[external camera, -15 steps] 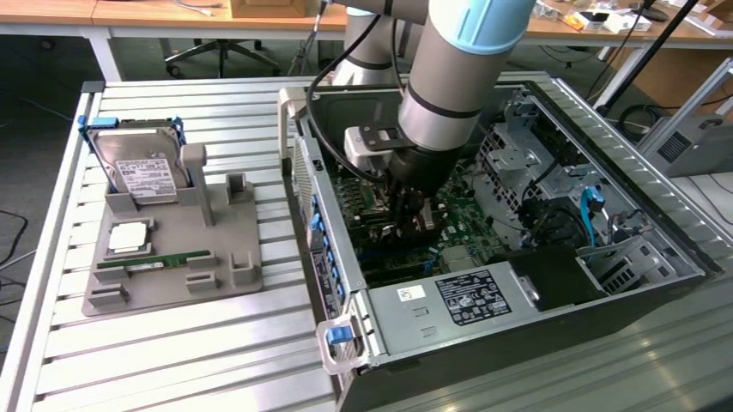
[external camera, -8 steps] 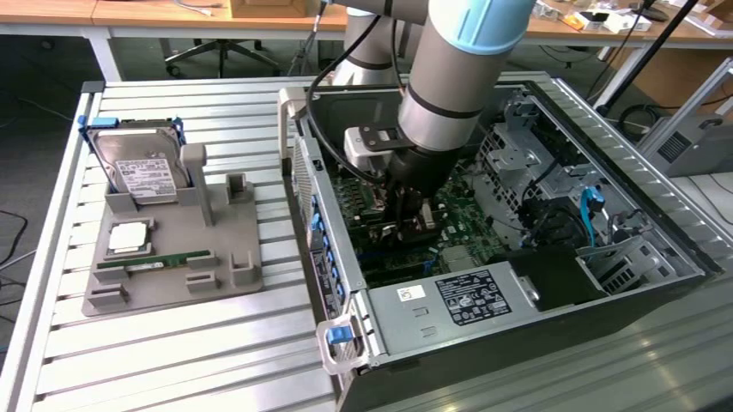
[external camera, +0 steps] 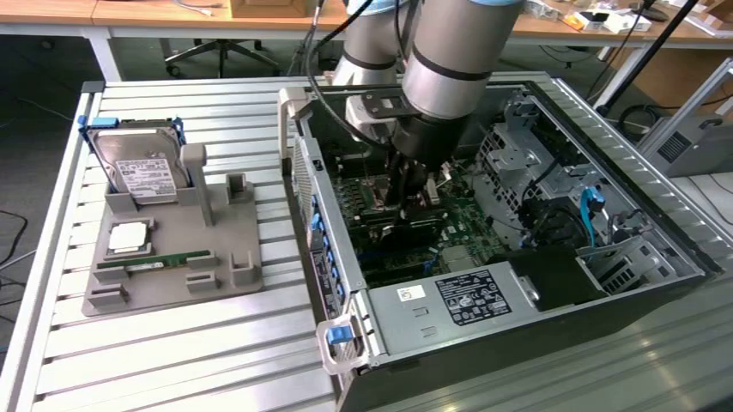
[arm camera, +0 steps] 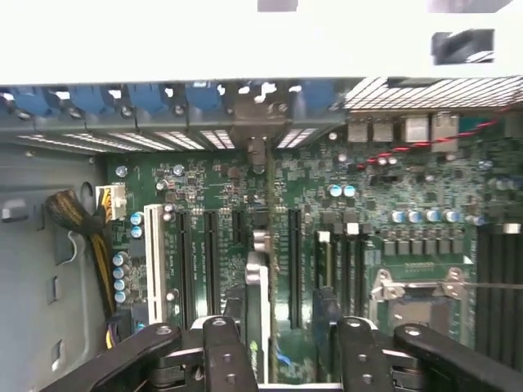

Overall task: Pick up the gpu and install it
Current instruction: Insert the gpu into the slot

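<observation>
Grey Universal Robots arm [external camera: 441,60] reaches steeply downward, wrist near vertical, black cables trailing along upper links. Black two-finger tool [arm camera: 280,347] points straight down. Jaws spread apart, left finger [arm camera: 222,359] and right finger [arm camera: 353,359] roughly parallel, black linkage bars splayed outward on both sides.

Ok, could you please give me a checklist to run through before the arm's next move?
1. Card upright in a motherboard slot: ok.
2. Card pressed fully home: cannot tell.
3. Hand open, fingers either side of the card: ok.
4. Fingers clear of the card: cannot tell.
5. Card's bracket end at the case rear wall: ok.
</observation>
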